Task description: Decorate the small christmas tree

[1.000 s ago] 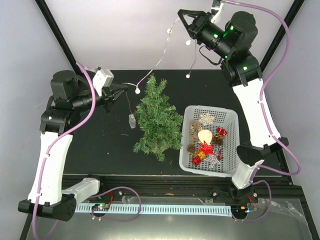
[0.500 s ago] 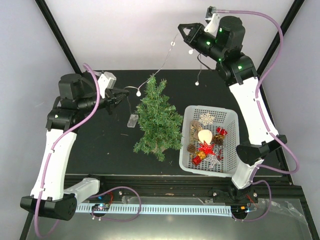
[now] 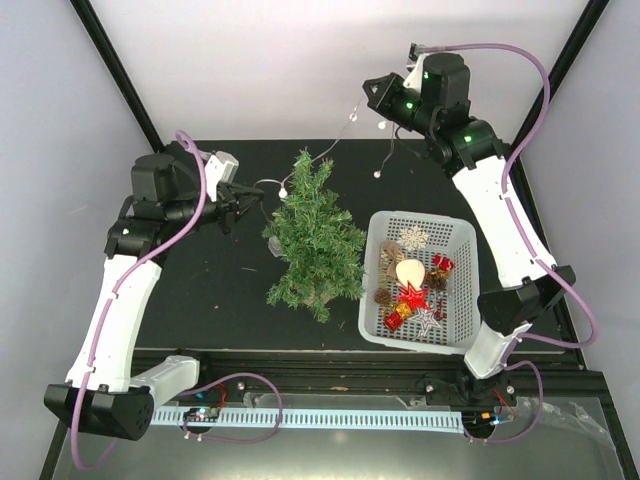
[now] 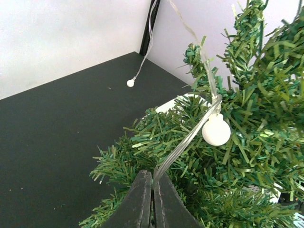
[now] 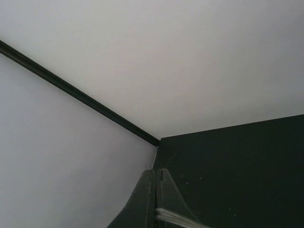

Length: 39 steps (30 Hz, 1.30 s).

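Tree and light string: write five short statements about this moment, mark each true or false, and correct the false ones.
1. The left gripper is shut on the light string. True.
2. The basket sits left of the tree in the top view. False: it sits to the tree's right.
3. The right gripper is shut on the light string too. True.
4. A red star hangs on the tree. False: it lies in the basket with other ornaments.
5. A white bulb of the string rests against the tree's branches. True.
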{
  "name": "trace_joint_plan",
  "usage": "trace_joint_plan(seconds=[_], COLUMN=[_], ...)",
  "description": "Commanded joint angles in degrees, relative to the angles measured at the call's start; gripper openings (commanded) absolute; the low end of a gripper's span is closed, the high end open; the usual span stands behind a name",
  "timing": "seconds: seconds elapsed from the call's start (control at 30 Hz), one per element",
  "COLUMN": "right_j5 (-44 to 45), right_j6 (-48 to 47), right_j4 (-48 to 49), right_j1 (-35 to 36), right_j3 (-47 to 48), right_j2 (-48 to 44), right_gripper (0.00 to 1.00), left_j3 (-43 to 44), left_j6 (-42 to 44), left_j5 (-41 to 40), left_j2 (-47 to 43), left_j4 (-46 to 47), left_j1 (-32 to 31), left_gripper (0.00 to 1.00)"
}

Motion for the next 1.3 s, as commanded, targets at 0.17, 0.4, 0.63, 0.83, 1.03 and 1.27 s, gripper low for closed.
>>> trace_joint_plan(seconds=[0.17, 0.4, 0.63, 0.83, 1.03, 1.27], right_j5=[1.35, -4.47, -5.03, -4.63, -5.14, -3.31], right_j6=[-0.38, 4.81, 8.05, 9.07, 9.27, 5.85], right_j4=[1.67, 11.06, 12.80, 12.46, 11.44, 6.53], right_j1=[-1.54, -2.01, -2.49, -2.54, -2.80, -3.10], right_j3=[-1.47, -3.07, -0.01, 1.61, 3.41, 2.28], right_j2=[-1.60, -2.25, 0.56, 3.20, 5.36, 6.81], right_gripper=[0.01, 0.01, 0.01, 0.01, 0.01, 0.01], left_j3=[-1.63, 1.29, 1.66, -0.10, -0.74, -3.73], left_j6=[-3.25, -3.86, -7.84, -10.27, -10.88, -10.89], left_j5=[0.61, 2.45, 2.31, 1.61, 1.39, 0.12], left_j2=[0.70, 0.44, 0.15, -0.04, 0.01, 0.07], left_j4=[6.65, 8.22, 10.49, 12.38, 13.04, 13.29], left_j1=[-0.40, -0.30, 0.10, 0.56, 0.73, 0.82], left_gripper=[0.02, 0.01, 0.02, 0.02, 0.01, 0.02])
